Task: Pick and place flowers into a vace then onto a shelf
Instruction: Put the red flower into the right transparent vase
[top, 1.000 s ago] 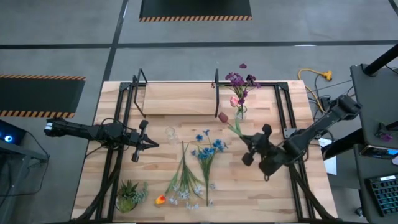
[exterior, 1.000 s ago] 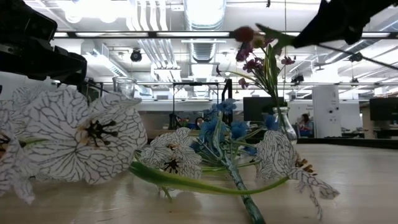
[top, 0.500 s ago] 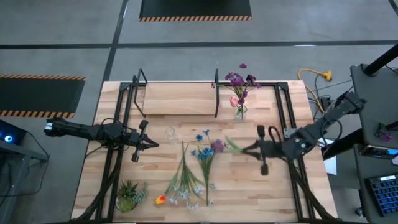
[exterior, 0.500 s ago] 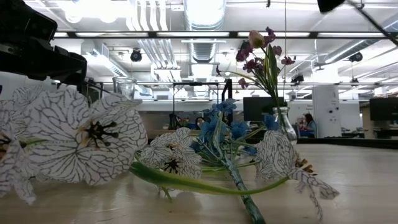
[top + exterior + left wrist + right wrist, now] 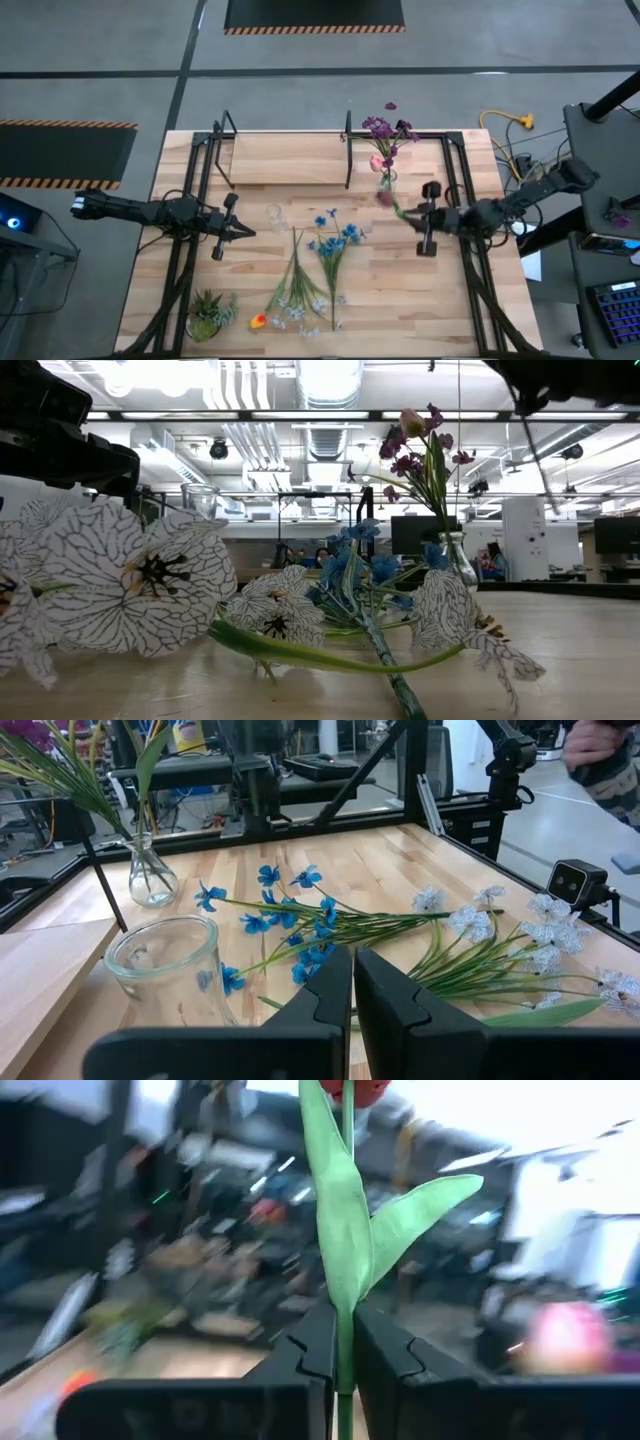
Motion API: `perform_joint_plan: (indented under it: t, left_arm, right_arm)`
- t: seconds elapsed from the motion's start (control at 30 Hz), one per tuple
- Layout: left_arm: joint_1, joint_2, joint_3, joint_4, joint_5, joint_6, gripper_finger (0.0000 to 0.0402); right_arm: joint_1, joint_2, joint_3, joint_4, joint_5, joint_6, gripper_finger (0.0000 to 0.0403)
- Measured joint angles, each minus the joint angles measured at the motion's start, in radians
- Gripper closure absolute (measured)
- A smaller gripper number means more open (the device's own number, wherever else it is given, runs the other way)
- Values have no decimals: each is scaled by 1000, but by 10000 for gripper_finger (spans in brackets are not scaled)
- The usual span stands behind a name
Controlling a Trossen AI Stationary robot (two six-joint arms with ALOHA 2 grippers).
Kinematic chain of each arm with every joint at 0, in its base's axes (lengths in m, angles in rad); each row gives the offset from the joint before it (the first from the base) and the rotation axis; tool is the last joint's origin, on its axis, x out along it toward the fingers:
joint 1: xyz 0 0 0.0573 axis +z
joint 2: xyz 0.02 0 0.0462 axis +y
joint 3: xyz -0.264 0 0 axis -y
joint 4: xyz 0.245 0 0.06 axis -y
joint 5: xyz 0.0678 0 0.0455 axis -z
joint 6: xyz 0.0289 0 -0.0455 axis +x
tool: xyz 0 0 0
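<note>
My right gripper (image 5: 405, 212) hovers at the table's right, shut on a red-bloomed flower (image 5: 383, 198) whose bloom is close to the glass vase (image 5: 385, 181). The vase stands beside the shelf (image 5: 285, 160) and holds purple and pink flowers (image 5: 385, 130). Blue flowers (image 5: 335, 240) and white flowers (image 5: 295, 290) lie loose on the table's middle. My left gripper (image 5: 240, 231) waits shut at the left, with an empty glass (image 5: 165, 960) just ahead of it. My right gripper pinches the flower's green stem (image 5: 343, 1320) between its two fingers, below the leaves (image 5: 400, 1210). The stem runs out along the fingers, toward the table's left. The flower is lifted clear of the table, its bloom (image 5: 350, 1088) leading.
A small potted plant (image 5: 205, 315) and an orange bloom (image 5: 258, 321) sit near the front left corner. Black frame rails (image 5: 455, 180) run along both sides of the table. A person's hand (image 5: 600, 750) shows in the room beyond the table.
My right gripper has drawn back toward the table's right and far edges, rolling its wrist and tipping upward. The held flower swung with it: its bloom went from near the vase out over the blue flowers and back beside the vase.
</note>
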State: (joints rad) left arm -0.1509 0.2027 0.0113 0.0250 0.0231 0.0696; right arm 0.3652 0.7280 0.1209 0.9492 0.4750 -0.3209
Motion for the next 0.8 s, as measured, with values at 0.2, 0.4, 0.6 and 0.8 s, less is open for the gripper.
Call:
perform_joint_plan:
  t: [0.2, 0.4, 0.6, 0.8]
  left_arm:
    - [0, 0, 0, 0, 0, 0, 402]
    - [0, 0, 0, 0, 0, 0, 402]
    - [0, 0, 0, 1, 0, 0, 402]
    - [0, 0, 0, 1, 0, 0, 402]
  right_arm:
    - [-155, 0, -101, 261, 79, -29, 385]
    - [-296, 13, -92, 282, 76, -24, 385]
    - [-437, 41, -80, 333, 37, -1, 385]
    - [-596, 87, -80, 415, -155, 97, 385]
